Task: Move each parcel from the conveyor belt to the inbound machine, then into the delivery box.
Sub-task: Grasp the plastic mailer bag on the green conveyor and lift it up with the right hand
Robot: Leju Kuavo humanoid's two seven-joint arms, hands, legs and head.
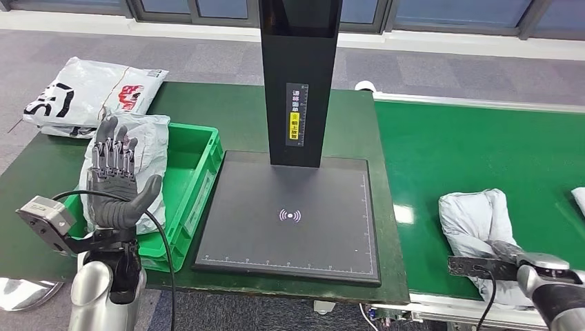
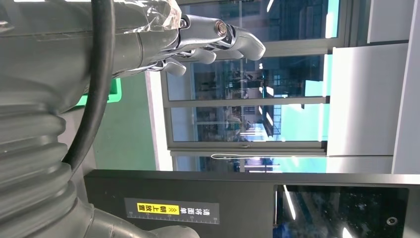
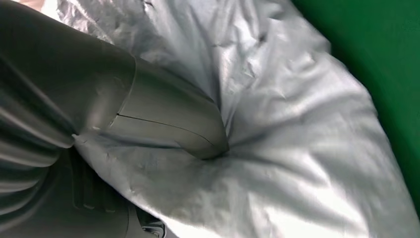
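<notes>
A crumpled grey parcel [image 1: 472,217] lies on the green conveyor belt [image 1: 469,152] at the right. My right hand [image 1: 509,254] grips its near end. In the right wrist view the thumb [image 3: 173,124] digs into the parcel's wrap [image 3: 297,148], and the other fingers are hidden under it. My left hand [image 1: 114,183] is raised, open and holding nothing, above a white parcel [image 1: 148,148] that lies in the green delivery box [image 1: 196,165]. The left wrist view shows its fingers [image 2: 218,37] stretched out in the air. The inbound machine's black plate [image 1: 290,214] lies bare between belt and box.
The machine's black column [image 1: 300,76] rises at the back of the plate. Two white printed parcels [image 1: 90,93] lie on the dark green table behind the box. Another pale parcel [image 1: 578,200] pokes in at the belt's right edge.
</notes>
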